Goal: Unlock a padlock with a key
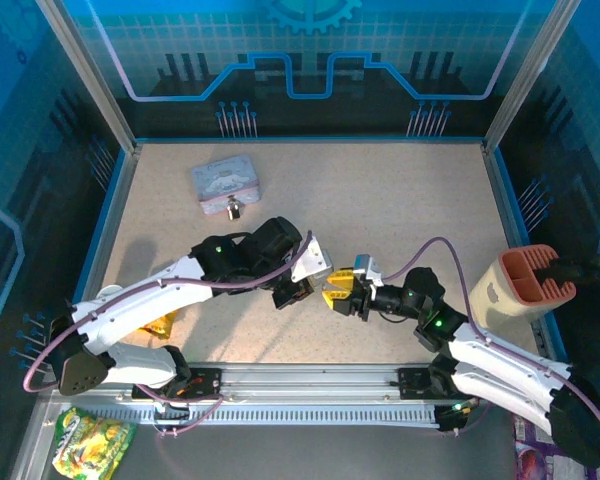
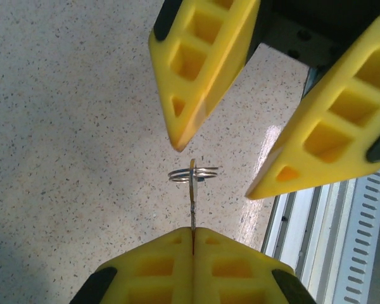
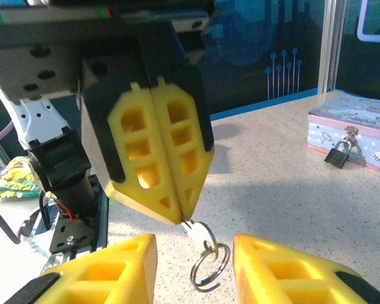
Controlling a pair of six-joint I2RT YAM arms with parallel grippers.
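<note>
Midway inside the wide right hand (image 3: 195, 248), key (image 3: 201, 235) pinched by left hand (image 3: 180, 214), ring (image 3: 210, 267) seemingly free

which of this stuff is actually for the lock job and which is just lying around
For the job:
key, pinched in the shut left gripper
padlock, at the tin's front
right gripper, open around the key

Lying about:
tin
snack bag, off the table's near left corner
beige holder, at the right edge

Speckled beige table (image 1: 380, 200), pale blue tin (image 1: 226, 183) far left, beige holder (image 1: 525, 285) right edge
</note>
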